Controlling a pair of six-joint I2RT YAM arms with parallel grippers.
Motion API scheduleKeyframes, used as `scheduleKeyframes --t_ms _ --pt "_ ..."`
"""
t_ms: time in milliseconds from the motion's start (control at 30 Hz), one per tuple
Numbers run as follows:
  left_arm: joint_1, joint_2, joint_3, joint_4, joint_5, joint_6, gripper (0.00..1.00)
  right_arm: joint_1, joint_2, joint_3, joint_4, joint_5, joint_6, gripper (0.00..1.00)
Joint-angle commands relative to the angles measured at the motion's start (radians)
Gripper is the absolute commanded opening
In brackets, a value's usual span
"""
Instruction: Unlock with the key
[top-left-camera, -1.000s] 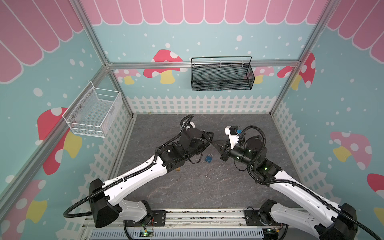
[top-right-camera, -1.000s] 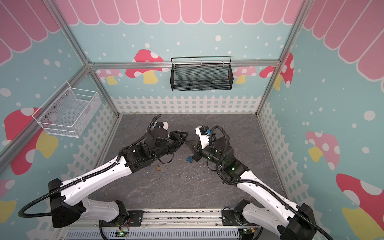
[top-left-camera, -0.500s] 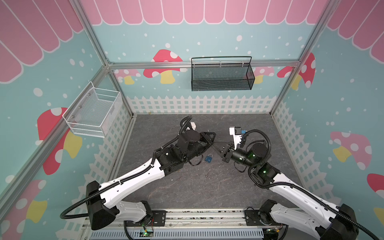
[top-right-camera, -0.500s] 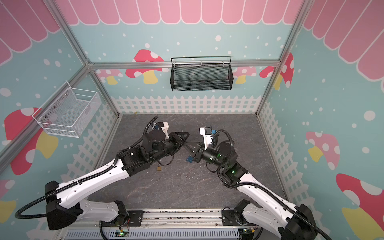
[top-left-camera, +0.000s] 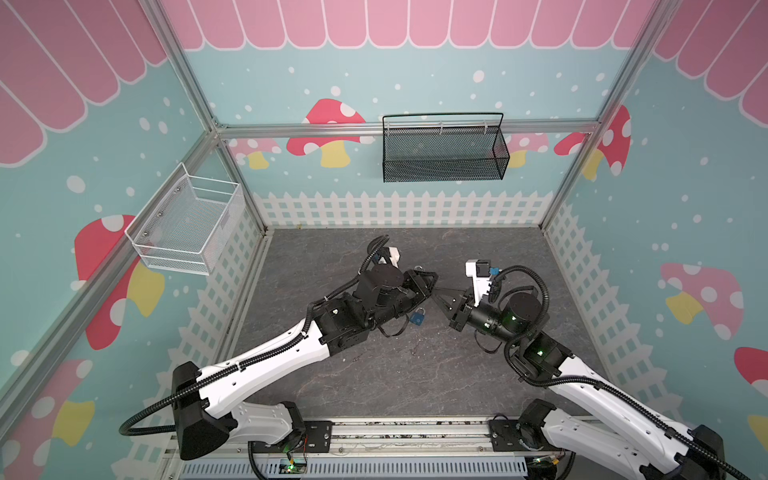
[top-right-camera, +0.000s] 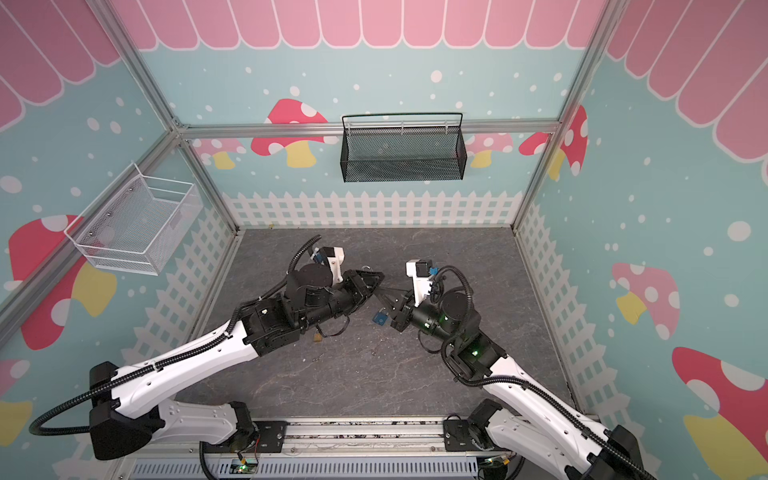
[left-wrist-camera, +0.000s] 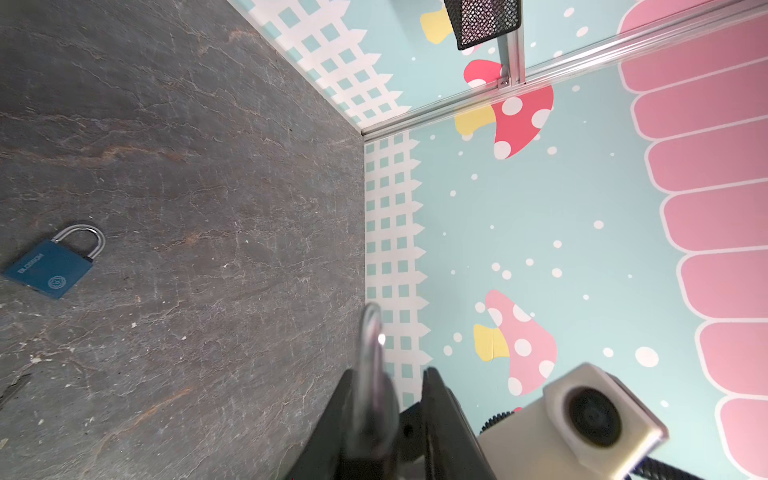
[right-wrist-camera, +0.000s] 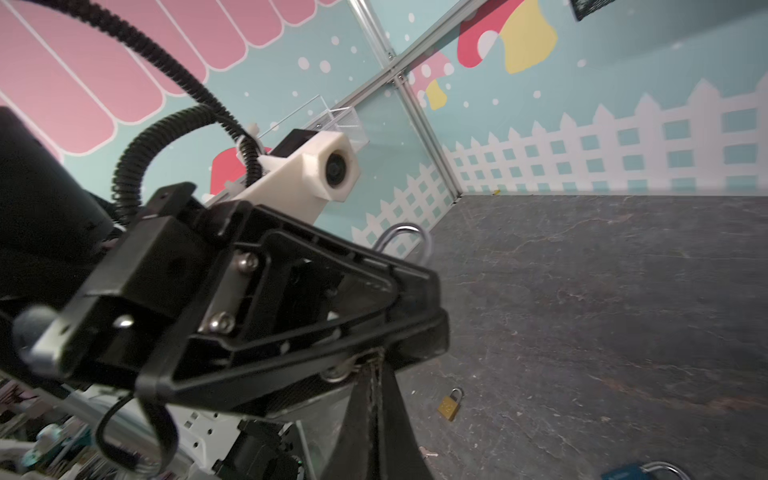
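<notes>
Padlock sits pinched in left gripper, mid-frame in both top views. Right gripper, pressed together on what looks like the key, points upper-left at it, tips abt touching.

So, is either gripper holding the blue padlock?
No, the blue padlock lies flat on the grey floor with nothing touching it.

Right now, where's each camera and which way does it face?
Both top views: overhead at the front, looking down on the floor; left arm, right arm show.
Left wrist: looks past the left claw and its held padlock toward the back-right corner.
Right wrist: looks past the shut right claw at the left claw.
Shared: the blue padlock shows in all.
</notes>
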Motion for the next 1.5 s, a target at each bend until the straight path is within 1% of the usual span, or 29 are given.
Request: scheduleKeyframes --t_ms 0,367,467,567,633,700,767,800,867,933,967,1033,1067,1167,1233,1333,1400,1467 --pt "-0.007 -0.024 0.01 -0.008 -0.02 0.054 0.0 -0.002 -0.018 -0.018 -0.043 0.067 -0.061 0.0" --pt "-0.007 -0.011 0.015 0.0 -0.035 0.094 0.0 -0.003 -0.044 -0.02 -0.052 0.085 -0.091 0.0" --pt "-0.007 -0.011 0.011 0.01 -0.043 0.133 0.0 -0.003 -0.058 -0.003 -0.081 0.094 -0.112 0.0" --pt "-0.006 -0.022 -0.012 0.056 -0.064 0.247 0.0 -0.005 -0.076 0.029 -0.133 0.095 -0.144 0.0" --pt "-0.006 -0.034 -0.041 0.105 -0.069 0.363 0.0 -0.011 -0.083 0.058 -0.186 0.089 -0.161 0.01" --pt "-0.005 -0.047 -0.083 0.172 -0.054 0.481 0.0 -0.02 -0.093 0.086 -0.238 0.086 -0.168 0.13" --pt "-0.005 -0.067 -0.15 0.274 -0.015 0.628 0.0 -0.034 -0.105 0.116 -0.277 0.067 -0.169 0.25" --pt "-0.005 -0.073 -0.173 0.305 -0.006 0.678 0.0 -0.04 -0.105 0.129 -0.292 0.051 -0.17 0.32" --pt "-0.005 -0.085 -0.221 0.359 0.019 0.829 0.0 -0.069 -0.083 0.176 -0.345 -0.02 -0.18 0.39" --pt "-0.004 -0.097 -0.267 0.391 -0.002 0.936 0.0 -0.097 -0.059 0.215 -0.397 -0.084 -0.171 0.47" --pt "-0.005 -0.102 -0.286 0.411 0.0 0.991 0.0 -0.109 -0.042 0.237 -0.432 -0.093 -0.16 0.48" --pt "-0.003 -0.104 -0.318 0.448 -0.01 1.046 0.0 -0.12 -0.006 0.275 -0.483 -0.102 -0.162 0.5" --pt "-0.003 -0.104 -0.34 0.488 0.017 1.082 0.0 -0.12 0.013 0.297 -0.5 -0.123 -0.179 0.51" --pt "-0.003 -0.101 -0.379 0.563 0.091 1.133 0.0 -0.121 0.066 0.354 -0.522 -0.201 -0.229 0.54" --pt "-0.003 -0.101 -0.378 0.563 0.118 1.141 0.0 -0.122 0.093 0.385 -0.553 -0.209 -0.249 0.54" --pt "-0.002 -0.118 -0.406 0.61 0.215 1.154 0.0 -0.149 0.117 0.408 -0.584 -0.244 -0.301 0.54" --pt "0.008 -0.127 -0.417 0.624 0.245 1.144 0.0 -0.183 0.133 0.402 -0.558 -0.371 -0.319 0.51" --pt "0.03 -0.131 -0.425 0.64 0.307 1.12 0.0 -0.185 0.153 0.406 -0.539 -0.484 -0.346 0.49"
